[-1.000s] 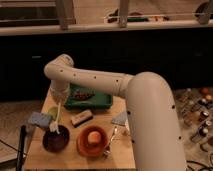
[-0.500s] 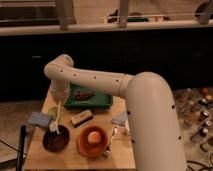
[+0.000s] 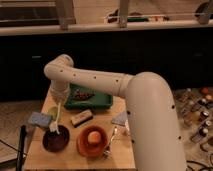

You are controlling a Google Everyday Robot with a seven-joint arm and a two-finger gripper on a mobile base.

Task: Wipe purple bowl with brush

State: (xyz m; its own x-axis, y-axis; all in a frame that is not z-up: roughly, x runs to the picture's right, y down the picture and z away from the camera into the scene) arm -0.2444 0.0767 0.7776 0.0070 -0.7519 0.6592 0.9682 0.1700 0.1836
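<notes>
Dim room, small wooden table [image 3: 40, 159] by a dark counter: brushing under way.

The gripper [image 3: 58, 101] hangs at the table's left, above the bowls, gripping the brush [image 3: 55, 120] by its handle top; the whitish head rests in the purple bowl [image 3: 56, 140] at the near left. Against half a second ago nothing has visibly shifted, so the wipe looks slow or paused, likely mid-stroke. Outward: one orange bowl [image 3: 93, 140] just right of the purple one, one fork [image 3: 111, 141], one pale tan block [image 3: 82, 118], one green tray [image 3: 89, 98] farther back, one blue-grey sponge [image 3: 39, 120] at left.
</notes>
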